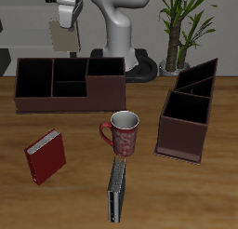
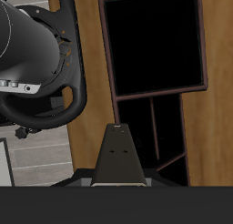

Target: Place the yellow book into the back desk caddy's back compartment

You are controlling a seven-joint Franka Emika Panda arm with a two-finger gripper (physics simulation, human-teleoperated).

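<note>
Exterior view: book held high above the back caddy

The yellow book (image 1: 62, 35) is gripped by the gripper (image 1: 67, 16), jaws closed on its upper edge, and hangs upright above the back desk caddy (image 1: 70, 84). On the table (image 1: 200, 191) are seen a mug (image 1: 122, 132), a red book (image 1: 46, 156), a dark book (image 1: 116, 190) and a taller caddy (image 1: 189, 110).
</note>
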